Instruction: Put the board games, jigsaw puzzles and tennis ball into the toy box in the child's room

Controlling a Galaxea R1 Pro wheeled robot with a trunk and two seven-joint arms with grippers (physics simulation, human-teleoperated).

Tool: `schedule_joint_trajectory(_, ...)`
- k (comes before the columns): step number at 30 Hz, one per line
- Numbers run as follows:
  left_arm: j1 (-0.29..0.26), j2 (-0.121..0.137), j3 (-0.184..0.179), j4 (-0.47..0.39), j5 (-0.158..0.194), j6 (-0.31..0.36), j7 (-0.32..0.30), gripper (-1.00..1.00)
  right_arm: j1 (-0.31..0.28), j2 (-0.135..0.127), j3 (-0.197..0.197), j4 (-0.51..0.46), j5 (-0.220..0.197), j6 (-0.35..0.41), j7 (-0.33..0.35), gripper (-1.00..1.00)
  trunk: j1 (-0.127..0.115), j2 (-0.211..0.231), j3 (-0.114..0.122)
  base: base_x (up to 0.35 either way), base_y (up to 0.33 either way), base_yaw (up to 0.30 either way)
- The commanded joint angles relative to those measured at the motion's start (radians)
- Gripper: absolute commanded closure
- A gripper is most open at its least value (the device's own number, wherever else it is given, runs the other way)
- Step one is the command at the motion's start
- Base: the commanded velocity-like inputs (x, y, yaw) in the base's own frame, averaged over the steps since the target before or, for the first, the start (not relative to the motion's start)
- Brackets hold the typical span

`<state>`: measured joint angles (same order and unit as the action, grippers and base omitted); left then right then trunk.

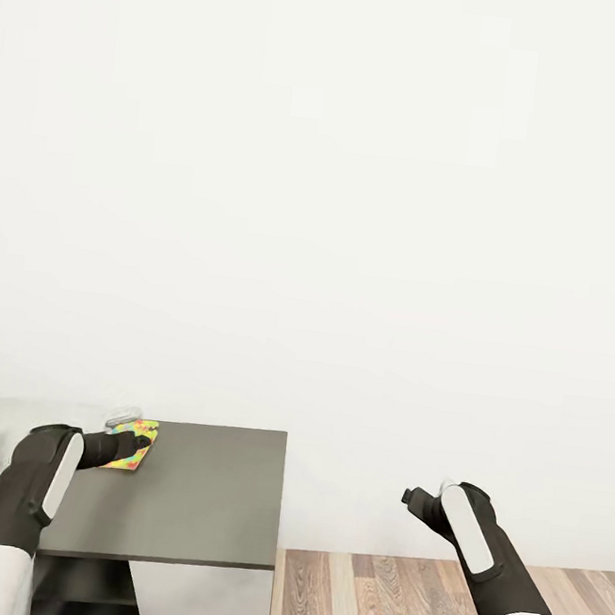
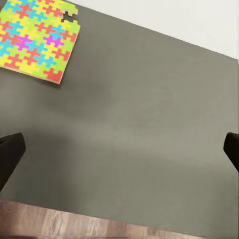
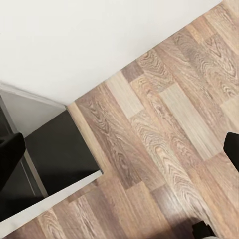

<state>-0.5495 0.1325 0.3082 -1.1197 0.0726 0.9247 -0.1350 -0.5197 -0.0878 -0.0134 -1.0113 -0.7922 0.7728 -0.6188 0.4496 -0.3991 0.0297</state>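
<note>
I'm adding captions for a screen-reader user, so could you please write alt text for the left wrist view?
A multicoloured jigsaw puzzle lies flat on the dark-grey table wing near its far corner, with one piece missing at its edge. The open left gripper hovers above the bare tabletop, its two dark fingertips at the picture's sides, with white wall beyond and wood floor at the near edge.

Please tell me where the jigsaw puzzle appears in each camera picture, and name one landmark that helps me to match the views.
Head view: the jigsaw puzzle lies low at the picture's left, on the dark-grey table wing, just beyond the left gripper.
Left wrist view: the puzzle sits in a corner of the frame, flat on the same dark surface.
Right wrist view: not in it; wood floor and wall.
Shared landmark: the dark-grey table wing, beside the wood floor.
</note>
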Motion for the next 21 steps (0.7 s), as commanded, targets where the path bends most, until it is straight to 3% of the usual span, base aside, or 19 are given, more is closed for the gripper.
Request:
schedule_joint_trajectory(1, -0.001, -0.001, 0.001, 0.017, 0.007, -0.004, 0.009, -1.0, 0.0, 0.0, 0.001, -0.001, -0.01, 0.001, -0.01, -1.0, 0.0, -0.001, -0.001, 0.077, 0.0, 0.0)
schedule_joint_trajectory(6, -0.037, -0.003, 0.0, 0.116, 0.002, -0.034, 0.02, -1.0, 0.0, 0.0, 0.002, -0.002, -0.011, 0.003, -0.009, -1.0, 0.0, -0.001, -0.006, 0.223, 0.031, 0.0)
schedule_joint_trajectory(12, -0.05, -0.003, 0.0, 0.144, 0.001, -0.049, 0.025, -1.0, 0.0, 0.0, 0.021, -0.003, -0.01, 0.002, -0.009, -1.0, 0.0, -0.001, -0.007, 0.175, 0.007, 0.0)
schedule_joint_trajectory(21, -0.053, 0.0, 0.002, 0.153, 0.003, -0.056, 0.148, -1.0, 0.0, 0.001, 0.03, -0.004, -0.01, 0.002, -0.007, -1.0, 0.0, -0.001, -0.007, 0.103, 0.001, 0.0)
